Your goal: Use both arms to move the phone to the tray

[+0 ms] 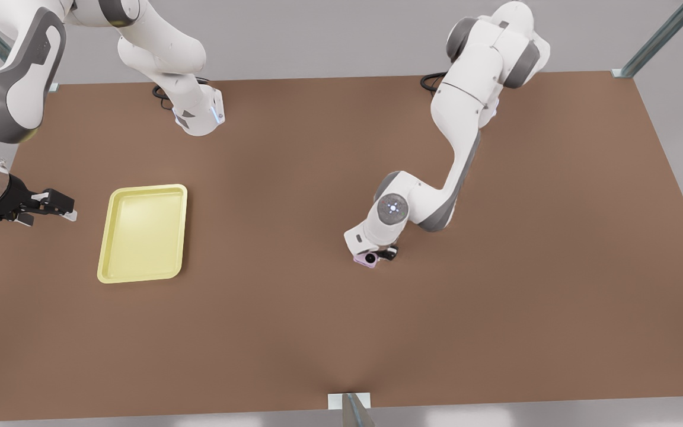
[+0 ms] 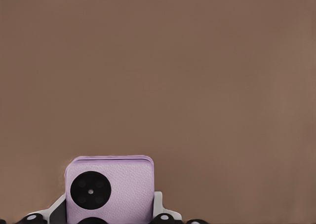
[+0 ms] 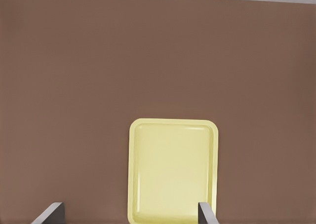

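While the left tool (image 1: 377,256) grips the phone (image 2: 109,188), the right tool (image 1: 51,207) hangs open beside the tray (image 1: 110,237).

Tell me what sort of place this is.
Probably a simulated robot test bench: a bare brown table, metal frame struts at its corners, and two white Franka arms bolted to its far edge, with a tray and phone as props.

Bare counter (image 1: 294,308) lies between the phone (image 1: 367,260) and the tray (image 1: 143,232), with nothing standing in that stretch. The left tool (image 1: 377,256) covers the phone, seemingly straddling it. The right tool (image 1: 60,209), fingers spread, hangs beside the tray.
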